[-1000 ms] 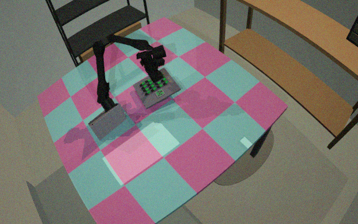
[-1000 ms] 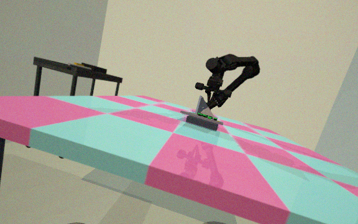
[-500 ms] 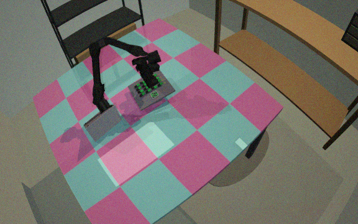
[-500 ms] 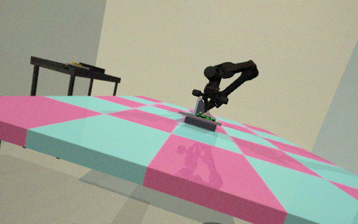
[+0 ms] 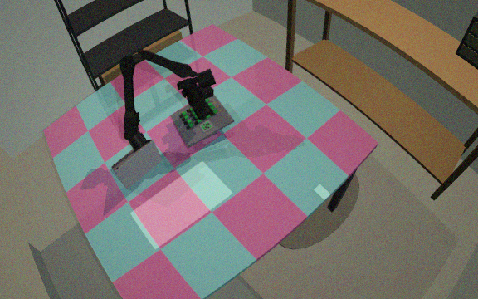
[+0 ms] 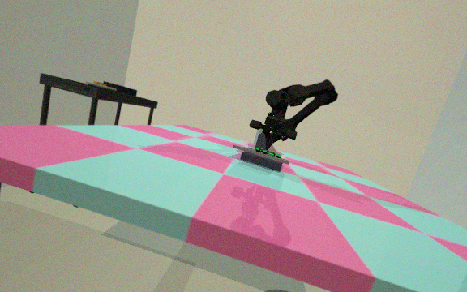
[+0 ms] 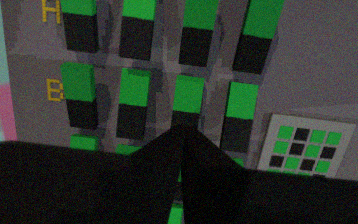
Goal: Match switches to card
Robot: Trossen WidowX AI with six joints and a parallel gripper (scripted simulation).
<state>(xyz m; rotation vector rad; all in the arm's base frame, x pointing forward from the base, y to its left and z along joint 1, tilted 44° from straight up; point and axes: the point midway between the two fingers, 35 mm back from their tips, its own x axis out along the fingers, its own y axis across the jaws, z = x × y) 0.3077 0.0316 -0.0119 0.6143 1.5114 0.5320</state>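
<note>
The grey switch panel [image 5: 189, 139] [image 6: 239, 147] [image 7: 305, 60] bears rows of green-and-dark switches. In the wrist view, rows A and B each show four switches; lower ones are mostly hidden by my fingers. My gripper [image 7: 183, 134] is shut and empty. Its tips overlap the dark near half of row B's third switch [image 7: 189, 95]; contact cannot be told. The card [image 5: 206, 125] [image 7: 268, 150] reads, far row first: green, dark, green, green; then green, dark, green, dark; then dark, green, dark, green. Its nearest row is mostly hidden. Raised halves are hard to tell.
Row B's second switch [image 7: 134, 102] and fourth switch [image 7: 240, 117] stand either side of the fingertips. The arm's base stands by a grey slanted block [image 5: 139, 166] on the pink and teal checked table [image 5: 261, 193]. Shelves stand beyond the table.
</note>
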